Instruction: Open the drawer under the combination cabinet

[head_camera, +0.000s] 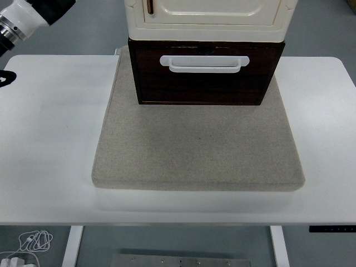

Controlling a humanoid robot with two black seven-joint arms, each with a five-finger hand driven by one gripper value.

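Observation:
The cream combination cabinet (208, 16) stands at the back of a beige mat (197, 147). Under it is the dark brown wooden drawer (206, 83) with a white bar handle (204, 63) across its front. The drawer front faces me and nothing touches the handle. My left arm (22, 16) shows only as a white wrist and black palm edge at the top left corner, far left of the cabinet and above the table's back edge. My right arm is out of view.
The white table (50, 139) carries the mat in its middle. The cabinet has a brown door handle (149, 5) on its upper front. White cables (30, 243) lie on the floor at the bottom left.

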